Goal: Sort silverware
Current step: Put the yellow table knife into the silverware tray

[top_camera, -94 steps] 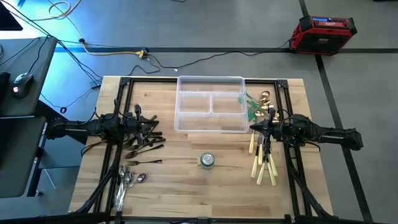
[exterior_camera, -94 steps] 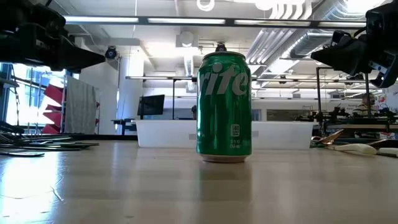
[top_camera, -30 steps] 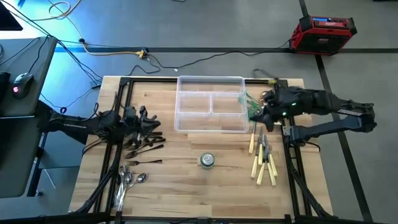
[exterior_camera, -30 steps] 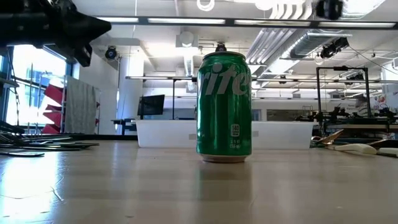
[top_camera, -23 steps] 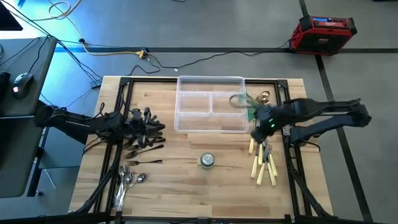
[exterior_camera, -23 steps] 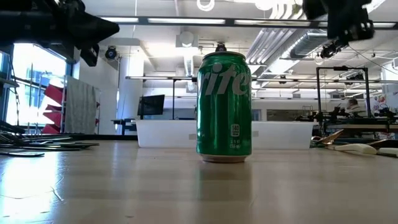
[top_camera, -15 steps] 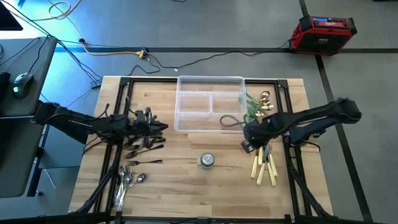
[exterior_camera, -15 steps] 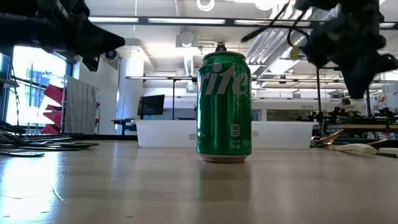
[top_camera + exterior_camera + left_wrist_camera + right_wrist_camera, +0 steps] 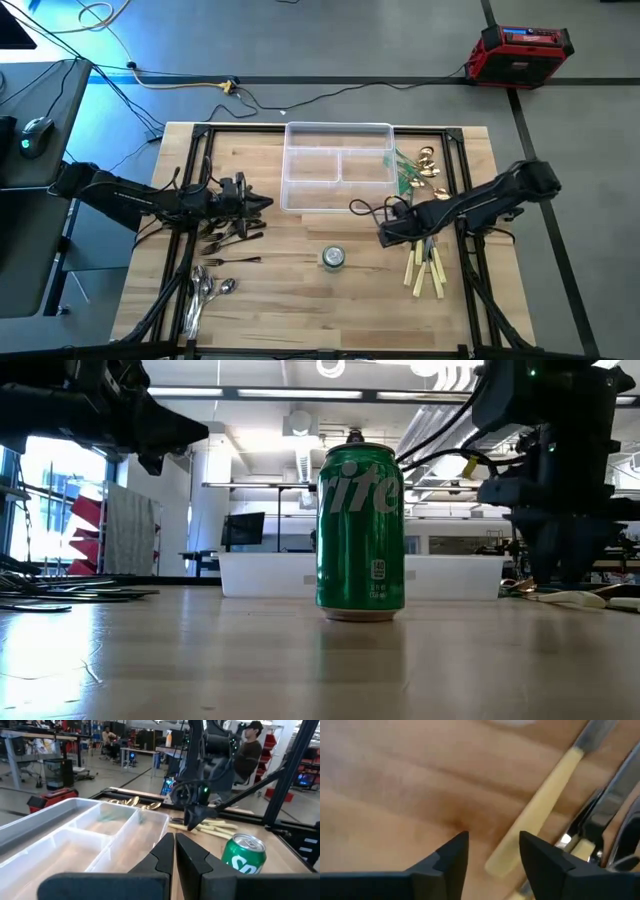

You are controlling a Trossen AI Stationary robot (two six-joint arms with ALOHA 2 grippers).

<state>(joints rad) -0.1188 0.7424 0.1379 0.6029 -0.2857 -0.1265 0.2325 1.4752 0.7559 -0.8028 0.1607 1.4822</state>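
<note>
High view: the right gripper (image 9: 388,234) had dropped low over the table beside the cream-handled knives (image 9: 427,265), toward the far end of that pile, likely to take one. The left gripper (image 9: 262,203) hung above the dark forks (image 9: 228,238). Spoons (image 9: 207,288) lay at the near left, and green-handled pieces (image 9: 412,172) sat just right of the clear tray (image 9: 338,166), whose compartments looked bare. The groups lay apart by type, so the sorting into the tray seemed not yet begun.

Low view: a green can (image 9: 360,532) stood mid-table; the right arm hung down close to the tabletop on the picture's right.

Left wrist view: the left jaws were pressed together, holding nothing, to the left of the tray (image 9: 75,830). The can (image 9: 243,854) and the knives (image 9: 215,826) showed beyond.

Right wrist view: the right fingers (image 9: 451,851) stood apart and empty, with one knife handle (image 9: 540,810) lying just beyond them, not yet between them.
</note>
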